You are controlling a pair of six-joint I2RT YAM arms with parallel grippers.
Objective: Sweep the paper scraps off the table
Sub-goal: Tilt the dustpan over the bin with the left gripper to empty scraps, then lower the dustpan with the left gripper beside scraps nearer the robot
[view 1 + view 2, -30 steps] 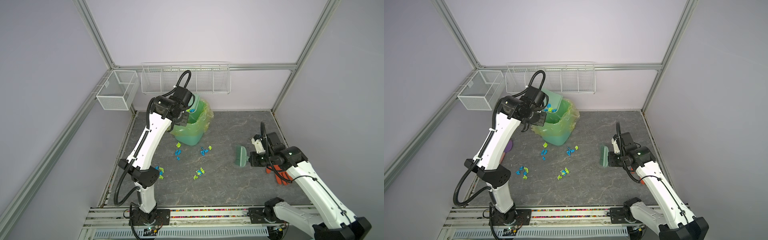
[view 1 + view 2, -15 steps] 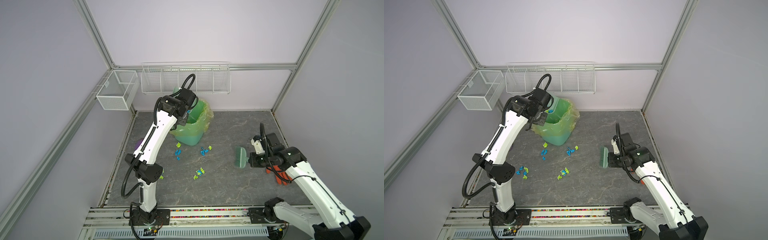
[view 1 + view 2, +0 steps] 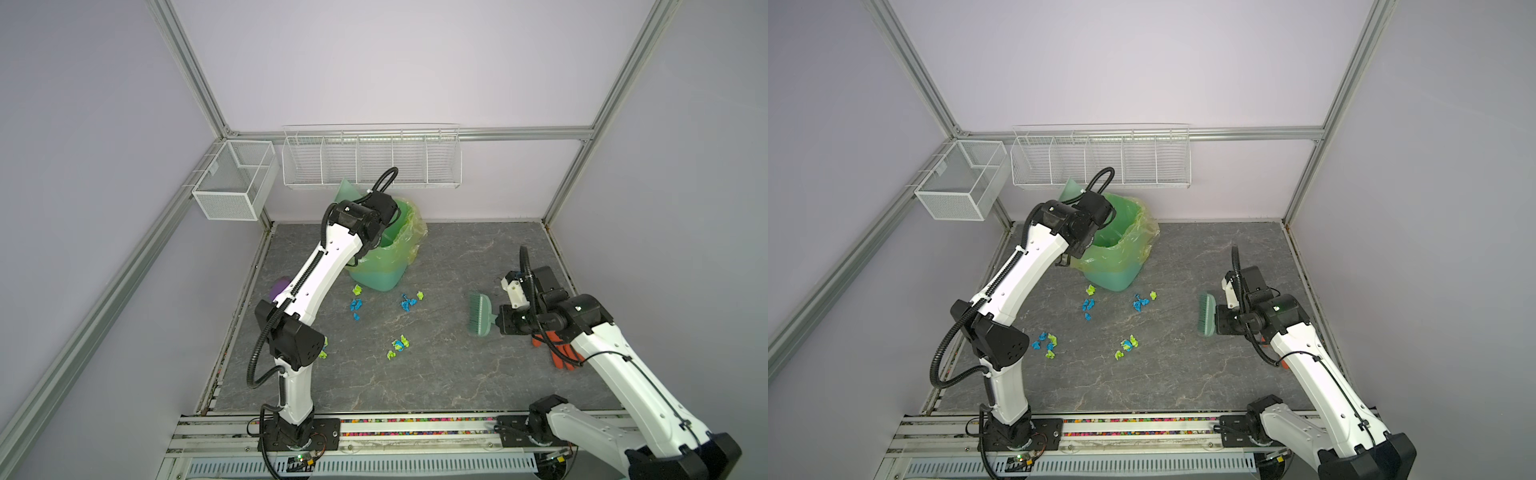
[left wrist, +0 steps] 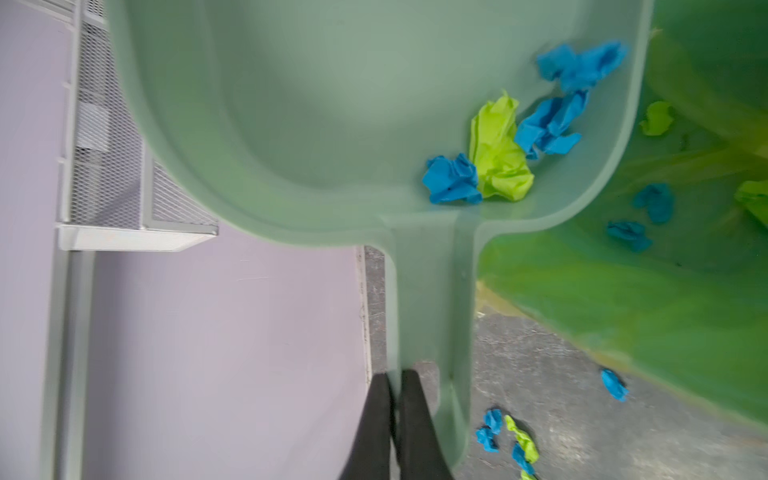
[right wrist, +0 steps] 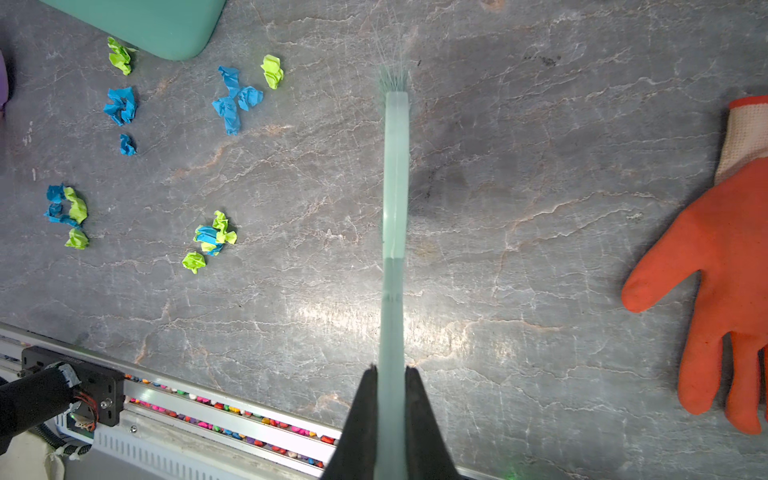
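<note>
Only the left wrist view shows scraps [image 4: 498, 166] lying in the dustpan [image 4: 332, 104], whose handle the left gripper [image 4: 395, 374] pinches over the bin [image 4: 623, 311]. Right wrist view: right gripper [image 5: 392, 370] pinching the brush [image 5: 395, 187], more scraps strewn on the table [image 5: 540, 187].

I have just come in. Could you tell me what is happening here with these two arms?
The robot is clearing paper scraps off the table. The left gripper is shut on the handle of a dustpan and holds it tilted at the mouth of a green lined bin; a few scraps sit in the pan, others lie inside the bin. The right gripper is shut on a brush held over the table, apart from the scraps. Several clusters lie on the table near the bin.
</note>
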